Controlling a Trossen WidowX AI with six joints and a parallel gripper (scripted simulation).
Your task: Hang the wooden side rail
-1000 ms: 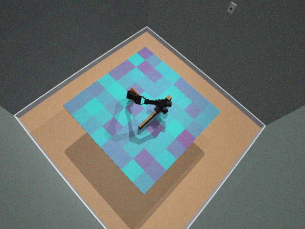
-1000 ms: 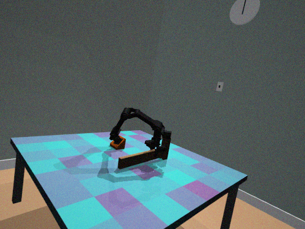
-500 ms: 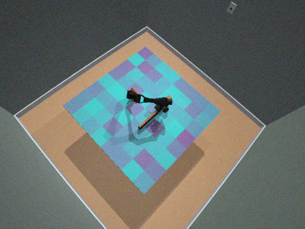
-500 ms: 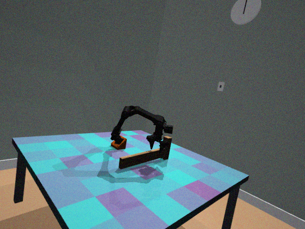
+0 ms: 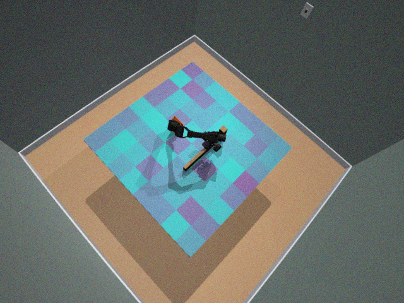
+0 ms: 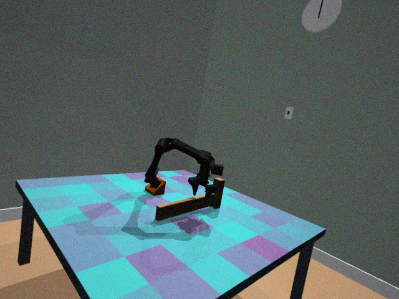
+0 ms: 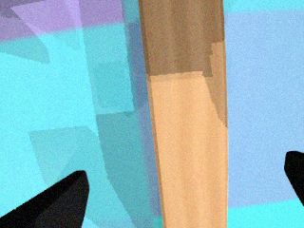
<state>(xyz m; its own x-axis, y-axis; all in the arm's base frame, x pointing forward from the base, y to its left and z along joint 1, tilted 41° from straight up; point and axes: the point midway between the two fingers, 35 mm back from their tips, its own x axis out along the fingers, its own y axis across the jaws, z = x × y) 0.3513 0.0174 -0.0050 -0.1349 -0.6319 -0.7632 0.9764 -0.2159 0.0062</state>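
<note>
The wooden rail stands on its narrow edge, and its far end appears to rest on the table. Its other end meets the lower part of the upright wooden post. The hooks, pins and slot cannot be made out, so how they sit is hidden. My gripper is open and empty. It points down over the rail near the post. In the wrist view its fingertips stand wide apart, one on each side of the rail, with gaps between.
The robot's orange base stands behind and to the left of the rail in the exterior view. The arm arches from it to the gripper. The post stands close beside the gripper. The patchwork table top extends around them.
</note>
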